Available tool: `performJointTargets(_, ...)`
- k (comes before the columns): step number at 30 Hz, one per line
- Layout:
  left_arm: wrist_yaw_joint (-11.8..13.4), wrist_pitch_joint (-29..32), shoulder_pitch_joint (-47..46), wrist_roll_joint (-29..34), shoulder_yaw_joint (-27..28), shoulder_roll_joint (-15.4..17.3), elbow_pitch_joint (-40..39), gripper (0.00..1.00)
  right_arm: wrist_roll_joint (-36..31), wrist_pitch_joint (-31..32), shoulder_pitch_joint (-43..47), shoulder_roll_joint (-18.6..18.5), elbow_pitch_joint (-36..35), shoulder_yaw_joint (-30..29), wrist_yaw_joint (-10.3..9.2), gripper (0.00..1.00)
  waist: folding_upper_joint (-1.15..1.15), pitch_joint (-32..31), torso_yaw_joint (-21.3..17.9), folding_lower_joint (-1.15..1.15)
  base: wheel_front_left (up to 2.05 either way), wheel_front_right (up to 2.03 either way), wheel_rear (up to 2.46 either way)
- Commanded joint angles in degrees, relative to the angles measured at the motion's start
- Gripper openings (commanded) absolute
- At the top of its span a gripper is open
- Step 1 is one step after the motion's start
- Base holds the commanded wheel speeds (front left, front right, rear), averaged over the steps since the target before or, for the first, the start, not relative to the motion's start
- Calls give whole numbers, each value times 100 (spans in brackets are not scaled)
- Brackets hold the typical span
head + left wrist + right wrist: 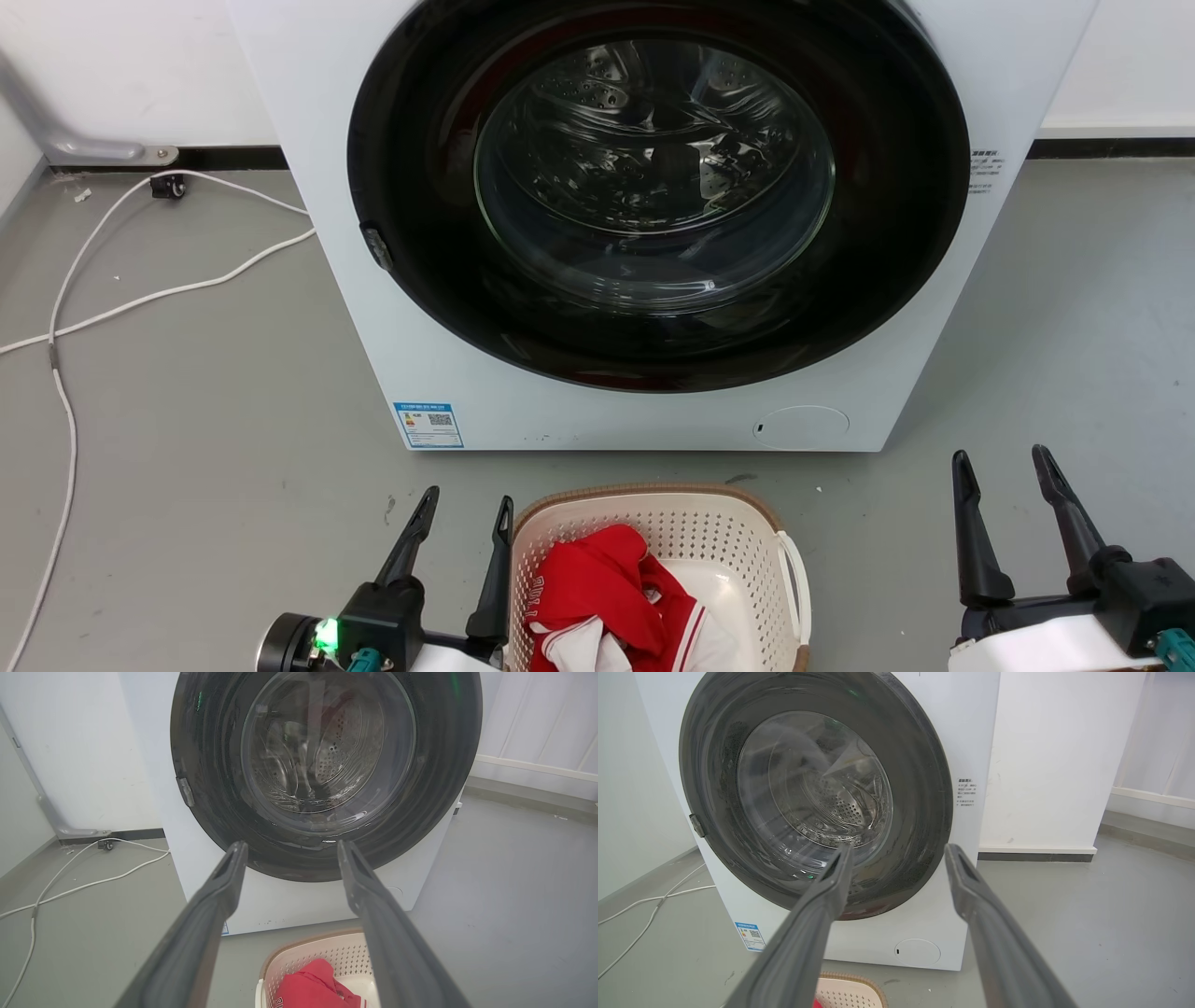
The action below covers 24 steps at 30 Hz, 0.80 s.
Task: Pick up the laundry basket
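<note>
The laundry basket is cream-white perforated plastic with a brown woven-look rim and a white side handle. It stands on the grey floor in front of the washing machine, at the bottom middle of the head view, with red and white clothes inside. My left gripper is open just left of the basket's left rim, its right finger close beside the rim. My right gripper is open well to the right of the basket, apart from it. The basket also appears low in the left wrist view, and its rim in the right wrist view.
A white front-loading washing machine with a shut dark round door stands directly behind the basket. A white cable trails across the floor at the left. Grey floor lies open to the left and right of the machine.
</note>
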Motion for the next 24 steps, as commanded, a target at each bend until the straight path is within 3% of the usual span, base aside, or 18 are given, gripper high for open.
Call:
performJointTargets(1,-28,-16,59,45,24,-13,-17,100,25,-12,18,-3,4,6,-4,100,0,-1,2,0,0,0,0)
performJointTargets(14,-66,-16,26,30,70,-28,-3,100,-22,-12,-36,-3,18,17,-4,100,0,120,-46,0,0,0,0)
performJointTargets(24,-201,-16,-577,-10,239,-28,389,100,-218,180,-617,-2,323,125,-4,100,0,1035,-112,0,0,0,0)
